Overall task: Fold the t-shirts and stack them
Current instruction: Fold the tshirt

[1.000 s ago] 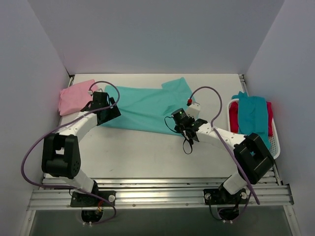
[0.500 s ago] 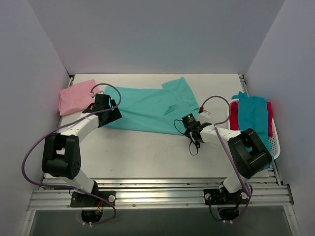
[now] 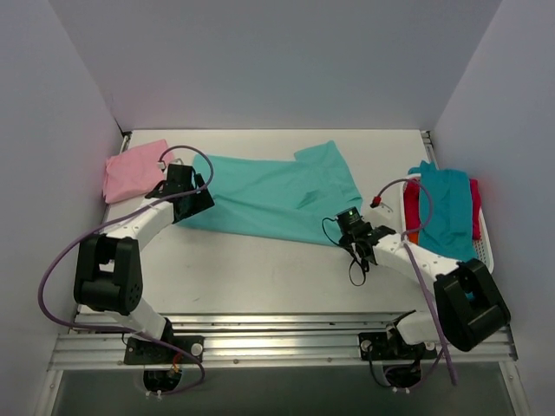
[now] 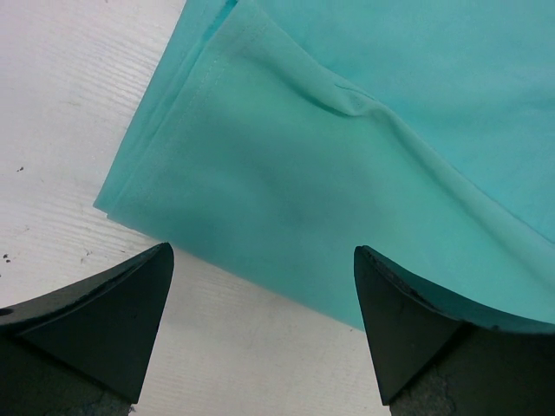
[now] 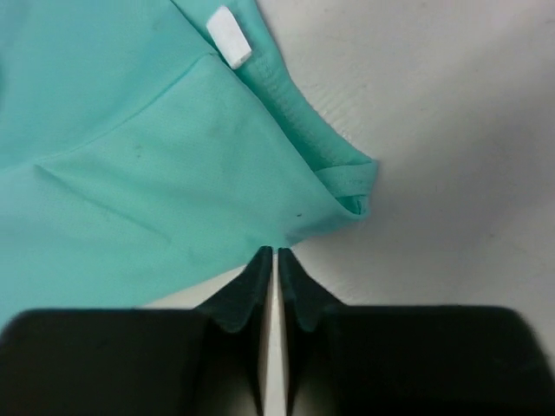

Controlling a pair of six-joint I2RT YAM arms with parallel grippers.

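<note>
Right gripper (image 5: 276, 253): jaws closed, pinching the near right edge of the mint-teal t-shirt (image 3: 269, 195), which lies spread across the table (image 3: 251, 269). Left gripper (image 4: 260, 250): jaws wide, above the shirt's left end. Far left corner: pink t-shirt (image 3: 130, 173).

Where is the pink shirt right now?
In the top view, the pink shirt lies at the far left corner of the table, beside the left end of the spread-out mint-teal shirt.
</note>
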